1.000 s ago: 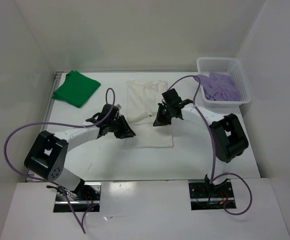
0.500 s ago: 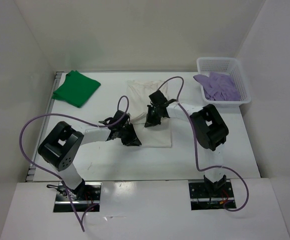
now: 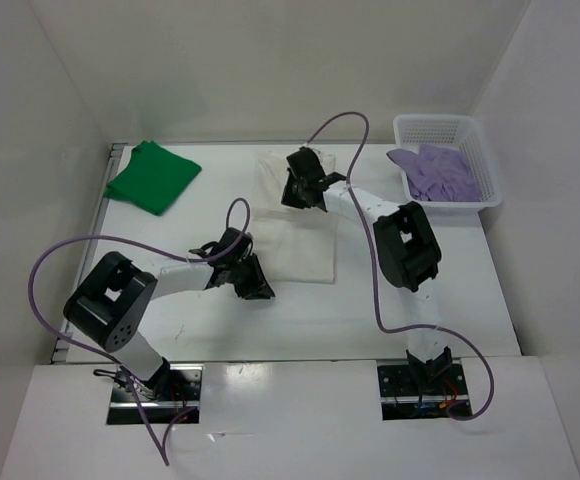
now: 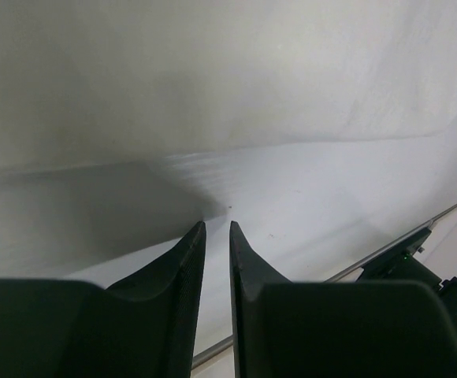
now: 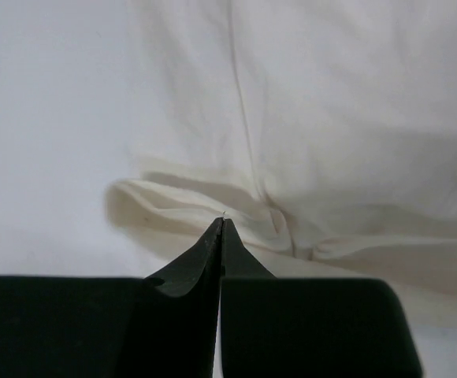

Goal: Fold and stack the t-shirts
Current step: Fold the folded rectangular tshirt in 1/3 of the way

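Soft white t-shirt (image 3: 300, 245) — creased, hem rumpled — at right claw (image 5: 221, 224).

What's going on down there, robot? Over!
Left gripper open a crack, empty, beside white shirt. Right gripper shut over its middle. Green shirt folded far left; purple shirt in basket. Nothing in the way.

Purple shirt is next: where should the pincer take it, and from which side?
Grip the lavender shirt at the flap spilling over the left rim of the basket, coming from above and from the left. It lies crumpled inside the lattice walls, so only the open top and that overhanging flap look reachable.
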Controlling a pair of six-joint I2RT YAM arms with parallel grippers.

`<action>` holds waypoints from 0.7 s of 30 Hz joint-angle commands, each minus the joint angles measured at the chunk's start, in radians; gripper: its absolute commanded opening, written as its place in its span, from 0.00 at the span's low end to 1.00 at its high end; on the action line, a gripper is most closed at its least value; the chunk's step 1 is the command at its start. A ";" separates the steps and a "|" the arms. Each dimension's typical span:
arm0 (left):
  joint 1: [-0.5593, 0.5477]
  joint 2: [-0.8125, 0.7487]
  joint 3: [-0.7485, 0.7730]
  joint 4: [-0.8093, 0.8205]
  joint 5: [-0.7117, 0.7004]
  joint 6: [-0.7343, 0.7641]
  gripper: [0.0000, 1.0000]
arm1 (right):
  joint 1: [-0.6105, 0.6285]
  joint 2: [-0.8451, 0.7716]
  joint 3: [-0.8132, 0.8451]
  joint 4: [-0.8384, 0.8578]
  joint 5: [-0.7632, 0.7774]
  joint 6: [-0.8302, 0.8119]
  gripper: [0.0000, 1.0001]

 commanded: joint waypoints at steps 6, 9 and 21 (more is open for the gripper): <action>0.000 -0.092 0.046 -0.057 -0.016 -0.012 0.25 | -0.015 -0.124 0.005 -0.018 -0.026 -0.045 0.00; 0.011 -0.127 0.064 -0.057 -0.016 -0.012 0.27 | -0.015 -0.165 -0.096 -0.009 -0.075 -0.045 0.01; 0.163 0.043 0.158 -0.011 -0.033 0.079 0.28 | -0.015 0.029 0.085 -0.105 -0.150 -0.100 0.01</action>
